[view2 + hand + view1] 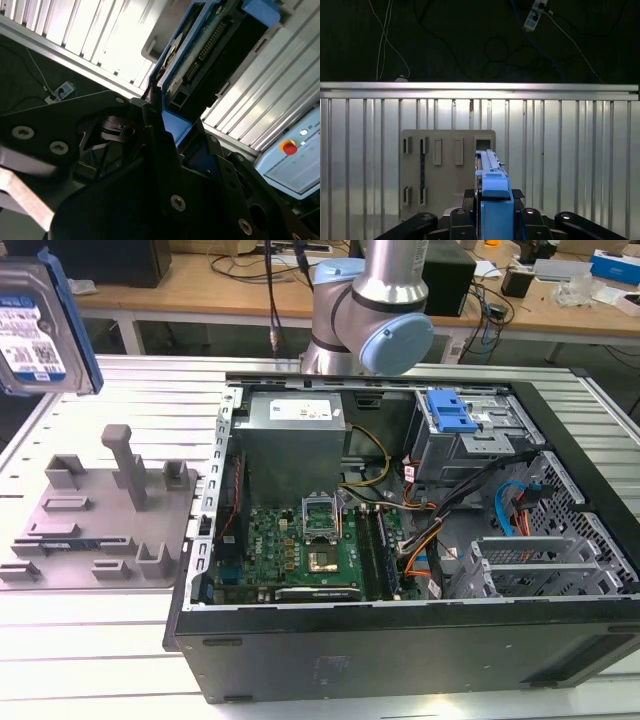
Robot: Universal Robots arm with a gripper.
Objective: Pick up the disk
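The disk point(35, 325) hangs in the air at the top of the exterior view's left, well above the table, its blue-and-white label and blue side rail showing. In the first wrist view the disk point(490, 162) is seen edge-on, and the gripper point(494, 196) is shut on its blue rail with a black finger on each side. The second wrist view has the disk point(215, 45) from close up, connector edge showing, clamped at its blue end by the gripper point(167, 120).
The grey slotted holder point(100, 530) lies on the ribbed metal table below the disk, also seen as the holder point(445, 170) in the first wrist view. An open black computer case point(420, 540) with a blue bracket point(448, 412) stands at the exterior view's right. The arm's base point(365, 310) rises behind it.
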